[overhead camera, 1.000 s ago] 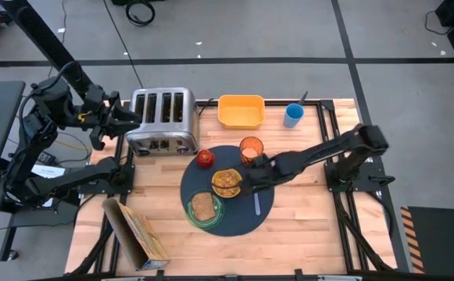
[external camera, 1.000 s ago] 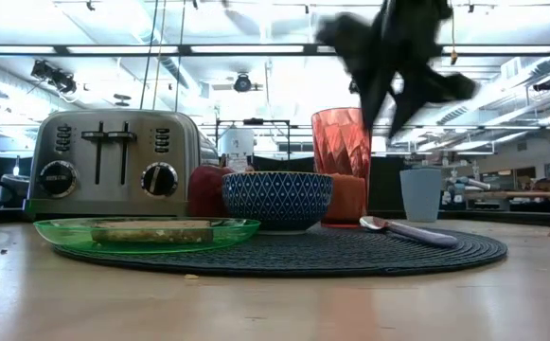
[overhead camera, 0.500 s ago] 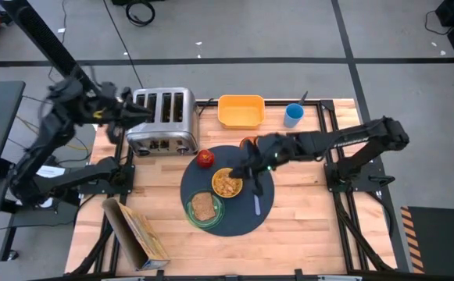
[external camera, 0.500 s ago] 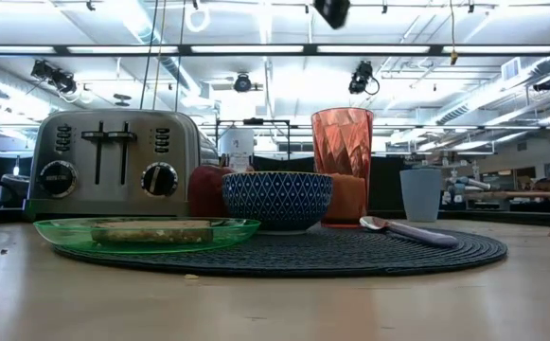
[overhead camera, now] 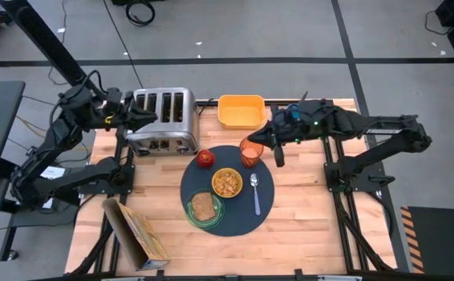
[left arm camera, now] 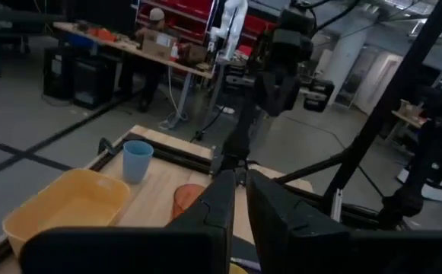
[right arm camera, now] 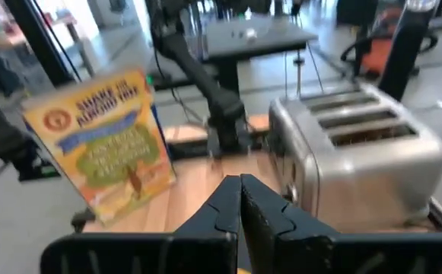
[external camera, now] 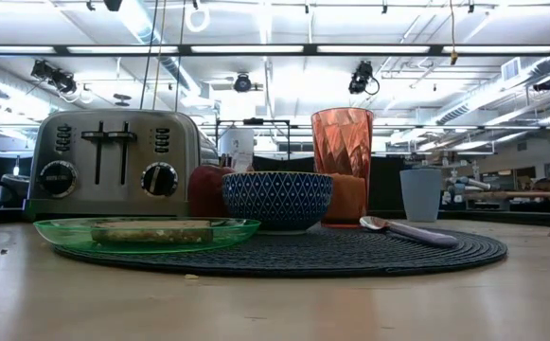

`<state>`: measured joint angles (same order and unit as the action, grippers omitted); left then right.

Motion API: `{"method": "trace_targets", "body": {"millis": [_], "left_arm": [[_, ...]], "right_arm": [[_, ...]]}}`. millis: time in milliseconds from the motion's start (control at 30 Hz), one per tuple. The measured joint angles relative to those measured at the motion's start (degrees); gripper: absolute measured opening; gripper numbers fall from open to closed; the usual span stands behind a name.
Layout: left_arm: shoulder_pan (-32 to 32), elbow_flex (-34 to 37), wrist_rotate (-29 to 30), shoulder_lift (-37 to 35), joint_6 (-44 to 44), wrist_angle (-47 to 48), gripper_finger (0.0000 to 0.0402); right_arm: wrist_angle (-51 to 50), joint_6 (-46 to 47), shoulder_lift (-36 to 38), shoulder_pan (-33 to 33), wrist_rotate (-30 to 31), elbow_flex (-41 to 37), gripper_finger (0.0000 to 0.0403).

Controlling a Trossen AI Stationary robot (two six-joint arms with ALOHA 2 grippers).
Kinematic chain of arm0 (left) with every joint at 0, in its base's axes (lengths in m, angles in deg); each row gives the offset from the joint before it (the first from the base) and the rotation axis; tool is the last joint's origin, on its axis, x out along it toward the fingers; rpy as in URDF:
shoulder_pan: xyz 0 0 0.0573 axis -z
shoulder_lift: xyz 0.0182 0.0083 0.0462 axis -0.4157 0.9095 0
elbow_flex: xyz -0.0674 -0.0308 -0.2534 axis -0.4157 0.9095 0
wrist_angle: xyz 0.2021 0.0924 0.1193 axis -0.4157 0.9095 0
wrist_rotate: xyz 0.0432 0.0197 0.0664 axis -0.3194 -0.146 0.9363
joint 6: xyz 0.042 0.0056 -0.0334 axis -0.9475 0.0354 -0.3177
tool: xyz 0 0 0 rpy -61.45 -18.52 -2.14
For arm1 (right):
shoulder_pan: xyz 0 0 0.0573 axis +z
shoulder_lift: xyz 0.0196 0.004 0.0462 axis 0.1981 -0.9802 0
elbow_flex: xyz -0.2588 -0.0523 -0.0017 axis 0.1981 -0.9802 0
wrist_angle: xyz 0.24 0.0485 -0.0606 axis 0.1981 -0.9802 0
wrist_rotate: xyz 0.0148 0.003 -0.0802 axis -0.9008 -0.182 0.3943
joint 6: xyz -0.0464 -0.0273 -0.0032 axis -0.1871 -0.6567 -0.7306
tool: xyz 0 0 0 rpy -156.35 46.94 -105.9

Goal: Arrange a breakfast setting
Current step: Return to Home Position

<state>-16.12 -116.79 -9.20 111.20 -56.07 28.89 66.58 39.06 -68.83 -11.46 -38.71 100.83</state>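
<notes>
Two dark, slim jointed arms; small green indicator lights on right arm (overhead camera: pixel 344 125); matte black tapered fingers (right arm camera: pixel 270 213).

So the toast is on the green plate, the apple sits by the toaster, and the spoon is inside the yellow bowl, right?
Not quite. The lilac-handled spoon is not inside the small yellow bowl; it lies on the dark round mat beside the bowl, as the high view shows. The rest holds: the toast slice is on the green plate, and the red apple sits by the toaster.
</notes>
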Motion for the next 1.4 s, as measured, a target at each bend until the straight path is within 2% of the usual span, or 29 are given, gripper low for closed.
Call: {"method": "trace_targets", "body": {"millis": [67, 133, 267, 367, 467, 567, 667, 767, 900, 1133, 1267, 1400], "left_arm": [[0.0, -0.1, 0.4, 0.2, 0.3, -1.0, 0.0044], [0.1, -0.1, 1.4, 0.3, -0.5, -1.6, 0.0045], [0.1, -0.1, 7.4, 0.1, -1.0, -0.6, 0.0045], [0.0, 0.0, 8.0, -1.6, -3.5, 0.1, 0.0045], [0.1, -0.1, 7.8, -4.2, -7.0, -0.2, 0.0045], [0.1, 2.7, 7.8, -6.7, -7.5, -4.3, 0.0046], [0.8, 9.9, 7.8, -9.4, -4.2, -13.7, 0.0046], [1.6, 16.9, 8.0, -11.6, -2.8, -20.5, 0.0046], [1.7, 22.6, 11.7, -14.8, -3.1, -22.1, 0.0046], [1.8, 29.9, 13.2, -22.6, -4.3, -22.0, 0.0046], [3.9, 36.4, 13.7, -26.6, 1.2, -22.7, 0.0046], [9.2, 43.2, 15.3, -27.8, 6.8, -28.0, 0.0046]], "right_arm": [[2.1, -0.3, 0.4, -0.2, 1.1, 0.0, 0.0016], [3.6, -4.6, 0.3, -0.2, 1.6, 0.0, 0.0016], [1.9, -6.7, 1.0, -1.1, 1.5, 0.0, 0.0018], [-2.7, -7.6, 3.3, -1.0, 0.6, -0.1, 0.002], [-1.6, -8.2, 6.9, -0.3, 0.3, -2.7, 0.002], [5.5, -9.5, 11.7, 0.1, 0.1, -9.4, 0.0021], [14.7, -9.4, 17.0, 0.1, 0.1, -18.9, 0.0021], [18.5, -9.1, 23.5, 0.1, 0.1, -27.0, 0.0021], [19.7, -5.6, 34.1, 0.0, 0.0, -35.2, 0.0021], [21.3, -3.0, 52.4, 0.1, -1.7, -47.2, 0.0025], [22.1, -1.1, 61.1, 0.1, -1.7, -53.4, 0.0025], [29.3, 0.9, 67.6, 0.1, -2.0, -60.2, 0.0025]]}}
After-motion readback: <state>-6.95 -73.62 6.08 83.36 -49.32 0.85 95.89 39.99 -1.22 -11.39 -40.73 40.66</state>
